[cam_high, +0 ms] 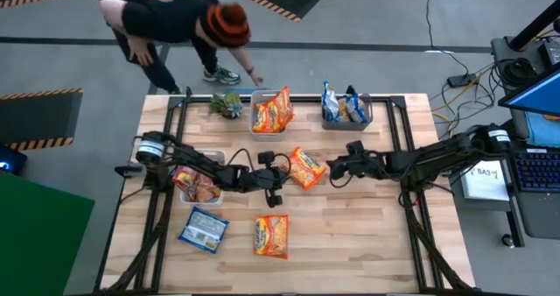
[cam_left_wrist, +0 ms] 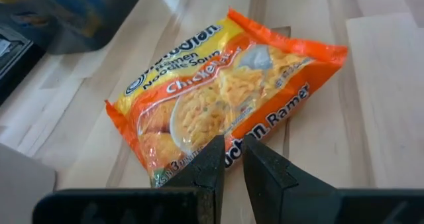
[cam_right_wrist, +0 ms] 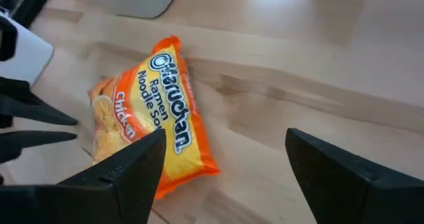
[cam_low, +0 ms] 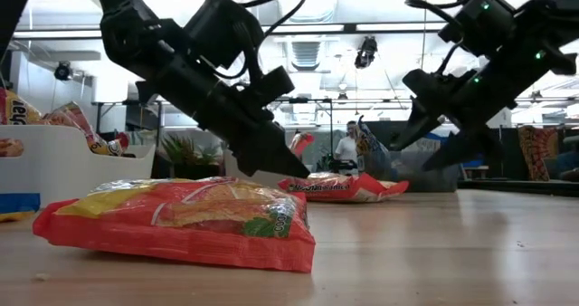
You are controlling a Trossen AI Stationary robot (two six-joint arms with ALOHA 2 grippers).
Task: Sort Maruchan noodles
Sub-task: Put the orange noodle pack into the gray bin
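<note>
An orange-yellow chicken packet (cam_high: 306, 167) lies flat and tilted mid-worktop. A second orange packet (cam_high: 271, 236) lies flat nearer the front edge, with a blue packet (cam_high: 204, 229) flat just to its left. More orange packets (cam_high: 273, 112) stand upright in the far middle bin, blue-and-yellow packets (cam_high: 343, 106) in the far right bin, and red-pink packets (cam_high: 196, 186) fill the left bin.

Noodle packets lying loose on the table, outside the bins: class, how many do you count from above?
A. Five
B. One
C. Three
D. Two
C. The view from above shows three loose packets on the wood: an orange packet between the two hands, a second orange packet nearer the front edge, and a blue packet beside it; the other packets sit in bins.
</note>
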